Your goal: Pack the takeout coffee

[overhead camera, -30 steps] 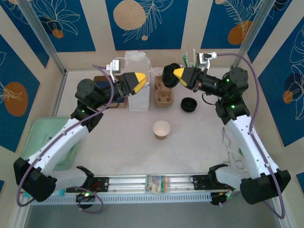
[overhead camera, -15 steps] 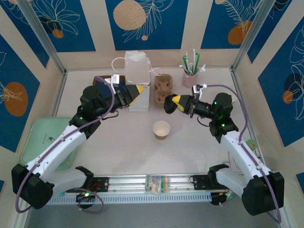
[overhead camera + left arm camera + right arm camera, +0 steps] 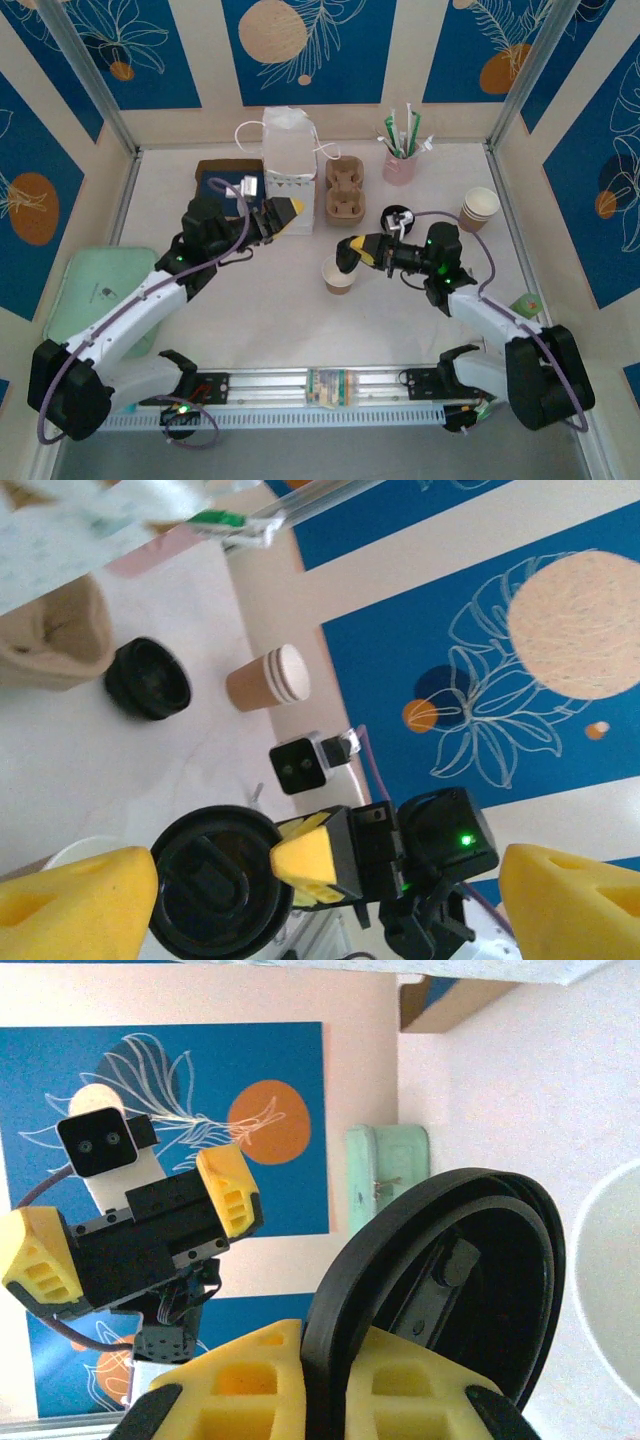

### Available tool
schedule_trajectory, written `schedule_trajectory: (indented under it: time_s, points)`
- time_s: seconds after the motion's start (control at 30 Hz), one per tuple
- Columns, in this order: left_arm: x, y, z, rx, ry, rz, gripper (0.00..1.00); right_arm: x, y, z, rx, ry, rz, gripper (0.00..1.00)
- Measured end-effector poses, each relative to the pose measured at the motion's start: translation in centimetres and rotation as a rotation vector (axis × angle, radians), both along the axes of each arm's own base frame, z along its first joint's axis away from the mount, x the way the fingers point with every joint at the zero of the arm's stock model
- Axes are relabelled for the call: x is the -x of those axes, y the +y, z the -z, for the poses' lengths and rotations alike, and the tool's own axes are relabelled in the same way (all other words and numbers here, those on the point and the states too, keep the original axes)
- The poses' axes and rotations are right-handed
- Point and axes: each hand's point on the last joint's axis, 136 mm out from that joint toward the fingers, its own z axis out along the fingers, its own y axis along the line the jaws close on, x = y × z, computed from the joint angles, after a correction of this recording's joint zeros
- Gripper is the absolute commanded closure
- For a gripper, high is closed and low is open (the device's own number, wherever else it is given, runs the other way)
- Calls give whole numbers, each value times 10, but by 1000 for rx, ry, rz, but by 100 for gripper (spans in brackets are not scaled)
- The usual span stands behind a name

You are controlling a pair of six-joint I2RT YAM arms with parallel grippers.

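Observation:
The takeout coffee's tan paper cup point(image 3: 338, 277) stands lidless at mid-table, its white inside showing. My right gripper point(image 3: 356, 250) is shut on the rim of a round black lid point(image 3: 345, 256), held on edge just above the cup's right side. In the right wrist view the lid point(image 3: 440, 1280) sits clamped between the yellow pads point(image 3: 235, 1385), with the cup's rim point(image 3: 612, 1290) at the right. My left gripper point(image 3: 283, 214) hangs open and empty in front of the white paper bag point(image 3: 287, 150), to the cup's upper left. The left wrist view faces the lid point(image 3: 215, 880).
A cardboard cup carrier point(image 3: 345, 190) stands right of the bag. Loose black lids point(image 3: 398, 218) and a stack of tan cups point(image 3: 480, 208) sit at the right. A pink holder of straws point(image 3: 400, 162) is at the back, a green tray point(image 3: 95, 290) at the left.
My right arm has swung down from the back of the table, carrying the lid to the cup. The left gripper has drawn slightly nearer, still open.

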Motion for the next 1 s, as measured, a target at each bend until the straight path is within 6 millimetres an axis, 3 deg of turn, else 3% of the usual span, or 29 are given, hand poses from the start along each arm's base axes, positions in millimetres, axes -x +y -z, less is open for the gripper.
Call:
schedule_trajectory:
  time_s: [0.2,0.43,1.0]
  points:
    - [9,-3,41,-48,69,11,11,-6,5,26,17,31,-16,94]
    - [10,-9,70,-84,122,22,12,-6,7,29,20,2,-40,94]
    - [9,-12,74,-81,114,22,12,0,3,44,65,-16,-83,92]
